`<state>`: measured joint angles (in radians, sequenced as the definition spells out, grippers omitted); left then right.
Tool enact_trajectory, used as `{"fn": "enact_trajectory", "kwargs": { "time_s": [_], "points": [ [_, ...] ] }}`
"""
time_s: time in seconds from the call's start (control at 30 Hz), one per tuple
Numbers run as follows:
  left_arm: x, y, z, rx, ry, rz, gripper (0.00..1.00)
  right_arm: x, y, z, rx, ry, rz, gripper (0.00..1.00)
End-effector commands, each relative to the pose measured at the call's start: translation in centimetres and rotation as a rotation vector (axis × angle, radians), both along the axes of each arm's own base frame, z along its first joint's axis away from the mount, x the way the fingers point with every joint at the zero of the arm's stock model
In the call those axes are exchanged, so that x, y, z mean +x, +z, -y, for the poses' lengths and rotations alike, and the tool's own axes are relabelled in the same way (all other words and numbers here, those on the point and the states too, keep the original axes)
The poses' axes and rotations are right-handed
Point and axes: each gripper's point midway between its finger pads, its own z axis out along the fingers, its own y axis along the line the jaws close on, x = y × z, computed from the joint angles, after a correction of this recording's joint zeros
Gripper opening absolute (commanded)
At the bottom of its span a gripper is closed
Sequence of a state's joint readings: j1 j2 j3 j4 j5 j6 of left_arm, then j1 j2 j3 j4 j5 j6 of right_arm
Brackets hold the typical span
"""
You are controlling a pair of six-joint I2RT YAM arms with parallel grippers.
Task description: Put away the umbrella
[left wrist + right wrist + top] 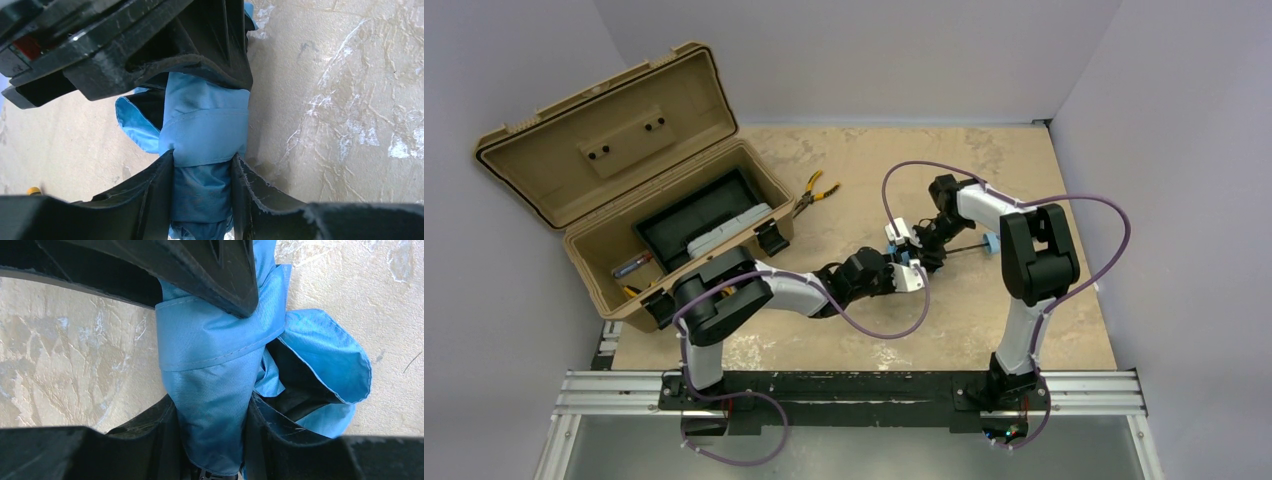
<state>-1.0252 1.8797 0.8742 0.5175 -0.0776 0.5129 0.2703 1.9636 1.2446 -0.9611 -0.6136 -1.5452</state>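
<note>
The umbrella [905, 258] is a rolled sky-blue bundle at mid-table, held between both grippers. Its thin black shaft [964, 249] runs right to the small blue handle [990, 243]. My left gripper [902, 272] is shut on the bundle; in the left wrist view its jaws [202, 162] press both sides of the fabric [205, 125]. My right gripper [921, 245] is shut on the same bundle from the opposite side; in the right wrist view its jaws [212, 407] squeeze the fabric [215, 350], and a loose fold [325, 355] hangs out to the right.
An open tan toolbox [584, 243] stands at the back left, lid up, with a black tray and small items inside. Yellow-handled pliers [814, 192] lie just right of it. Grey walls close the table's left, back and right sides.
</note>
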Motion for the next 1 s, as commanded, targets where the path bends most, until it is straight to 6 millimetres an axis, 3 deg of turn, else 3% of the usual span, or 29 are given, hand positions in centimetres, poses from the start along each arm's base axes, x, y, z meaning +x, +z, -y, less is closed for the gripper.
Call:
{"fn": "enact_trajectory", "kwargs": {
  "time_s": [0.0, 0.13, 0.3, 0.47, 0.63, 0.77, 0.97],
  "points": [
    [-2.3, -5.8, -1.7, 0.095, -0.025, -0.232, 0.17, -11.4, -3.6, 5.6, -0.317, 0.063, -0.456, 0.21],
    [-3.4, -7.2, -2.8, 0.091, -0.034, -0.327, 0.1, -8.2, -1.9, 3.5, -0.18, 0.004, -0.365, 0.41],
    [-4.4, -8.4, -4.0, 0.095, -0.056, -0.449, 0.06, -3.4, 1.9, 1.7, 0.007, -0.053, -0.198, 0.65],
    [-4.9, -9.1, -4.4, 0.074, -0.071, -0.591, 0.03, -0.7, 6.1, 0.3, 0.154, -0.035, -0.032, 0.82],
    [-5.5, -9.8, -4.7, 0.091, -0.083, -0.717, 0.0, 1.7, 10.0, -0.4, 0.244, -0.035, 0.11, 0.9],
    [-6.0, -10.5, -5.2, 0.115, -0.077, -0.804, 0.0, 3.4, 11.8, 0.3, 0.252, -0.065, 0.169, 0.93],
    [-6.3, -10.8, -5.7, 0.08, -0.033, -1.003, 0.0, 3.5, 14.3, 0.6, 0.319, -0.002, 0.364, 0.98]
  ]
}}
